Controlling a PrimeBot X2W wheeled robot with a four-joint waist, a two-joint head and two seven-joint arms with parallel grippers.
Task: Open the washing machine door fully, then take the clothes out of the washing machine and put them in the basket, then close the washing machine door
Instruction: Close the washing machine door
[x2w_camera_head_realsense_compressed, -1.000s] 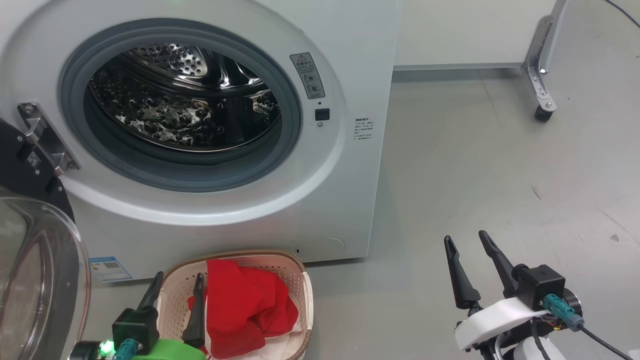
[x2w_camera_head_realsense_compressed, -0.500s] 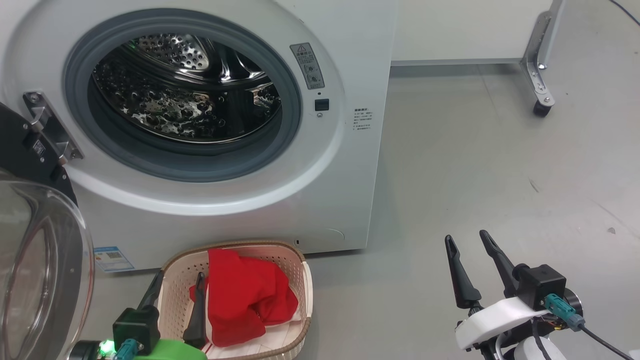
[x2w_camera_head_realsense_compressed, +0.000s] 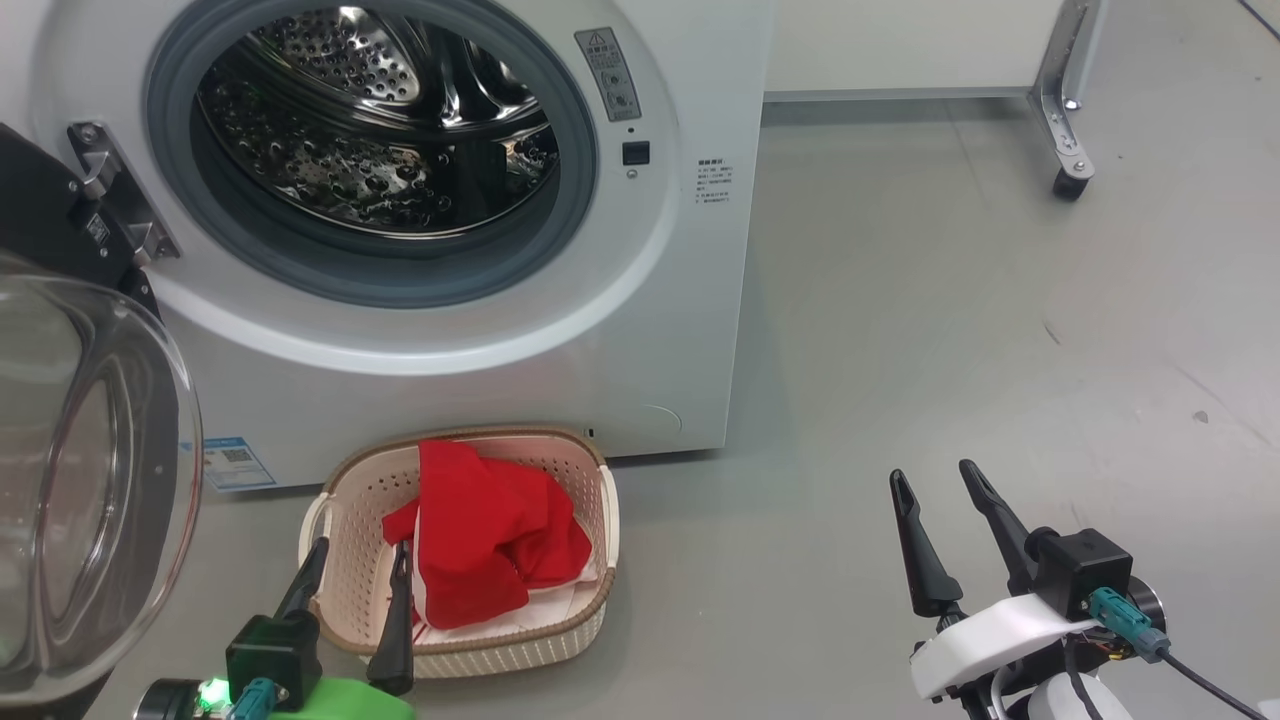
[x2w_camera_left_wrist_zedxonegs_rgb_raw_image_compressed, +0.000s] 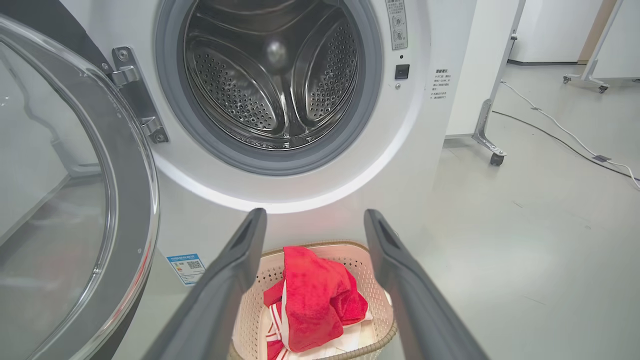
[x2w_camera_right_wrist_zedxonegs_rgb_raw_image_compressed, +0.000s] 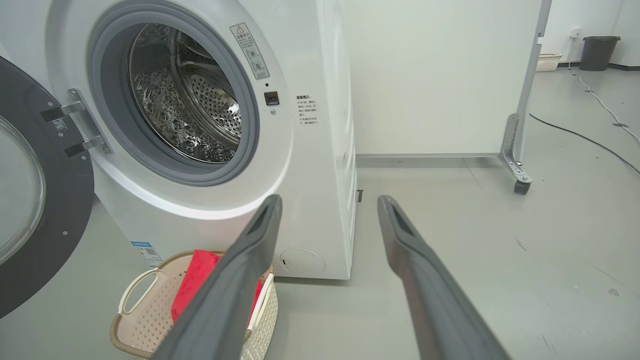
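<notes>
At the far left the washing machine door stands swung wide on its metal hinge, its bulging glass bowl facing the robot and its black ring frame partly cut off by the edge of the head view. Just right of it the left pincer hovers with its fingers spread apart and holds nothing, its tips over the near left corner of the basket. The basket sits on the floor close against the foot of the washing machine, and the red clothes lie heaped inside it, white panels showing underneath. Above, the steel drum looks empty as far as the views reach, so the unloading seems done and closing the door is probably what remains. The door is likely stiff and fairly heavy, swinging only about its hinge; the glass looks slick and curved, a poor place to press. The ring frame's free edge, farthest from the hinge, should give the best purchase for a steady push. Well to the right, the right pincer hangs over bare floor, fingers also apart and empty.
</notes>
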